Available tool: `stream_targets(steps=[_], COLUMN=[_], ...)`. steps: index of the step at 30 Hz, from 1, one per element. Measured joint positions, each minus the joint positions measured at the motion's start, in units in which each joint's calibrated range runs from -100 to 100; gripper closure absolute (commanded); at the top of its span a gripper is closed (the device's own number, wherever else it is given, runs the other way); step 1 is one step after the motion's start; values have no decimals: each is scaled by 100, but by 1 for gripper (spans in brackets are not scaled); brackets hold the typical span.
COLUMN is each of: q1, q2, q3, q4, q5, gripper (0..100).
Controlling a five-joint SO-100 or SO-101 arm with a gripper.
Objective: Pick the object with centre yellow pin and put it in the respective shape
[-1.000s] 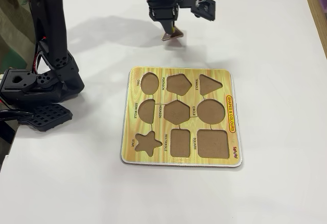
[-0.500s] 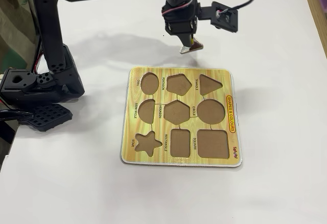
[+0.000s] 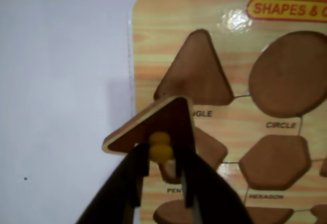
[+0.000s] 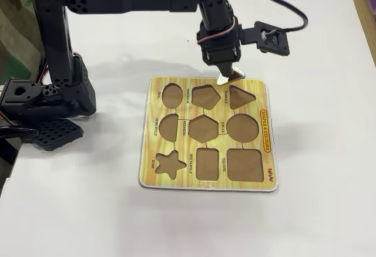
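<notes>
Gripping the yellow knob (image 3: 160, 149), your hand (image 3: 161, 185) was closed on the triangle piece (image 3: 156, 127) | piece hung above the puzzle board (image 4: 205, 138) edge, beside the triangle recess (image 3: 196, 73) | counter (image 4: 88, 210) white.

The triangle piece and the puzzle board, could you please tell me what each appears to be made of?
The triangle piece looks like thin wood or fibreboard: dark brown glossy face, pale raw edge, with a glossy yellow knob, probably plastic. The puzzle board seems layered board with a printed yellow wood-grain top; a glare spot suggests a glossy coating, and its cutouts show plain brown matte backing.
</notes>
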Motion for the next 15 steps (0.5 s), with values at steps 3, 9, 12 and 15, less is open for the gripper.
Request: stream_targets(steps=[3, 9, 12, 15], q1=[262, 627, 664, 664], q2=[0, 0, 120, 275], q3=[0, 0, 0, 9], q4=[0, 0, 0, 0], q5=[198, 598, 718, 733], gripper=[94, 94, 95, 95])
